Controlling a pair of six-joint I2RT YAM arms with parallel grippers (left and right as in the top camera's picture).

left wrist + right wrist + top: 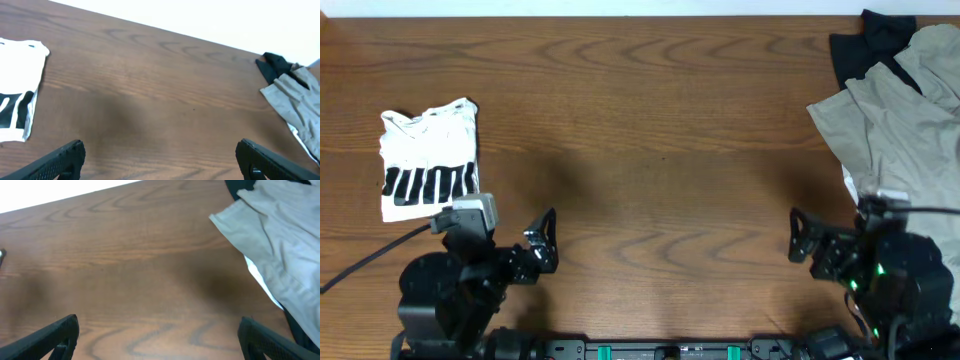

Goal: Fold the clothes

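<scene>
**A:** Why is everything spread out like this on the one tabletop (660, 120)?

**B:** Sorting, I'd judge. One beige-grey garment (905, 110) is heaped at the far right, seemingly parked out of the way.

**A:** And the white T-shirt (428, 155)?

**B:** One, far left, lying flat in a compact rectangle with the print up. It looks folded already.

**A:** Anything else?

**B:** One black garment (865, 45), tucked behind the beige one. Two hands, the left hand (548, 243) and the right hand (798, 238), both spread fully wide and gripping nothing, raised well above the table at the near edge.

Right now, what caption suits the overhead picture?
Left gripper and right gripper open above a wooden table; white T-shirt folded at left, beige-grey garment and black garment heaped at right.
</scene>
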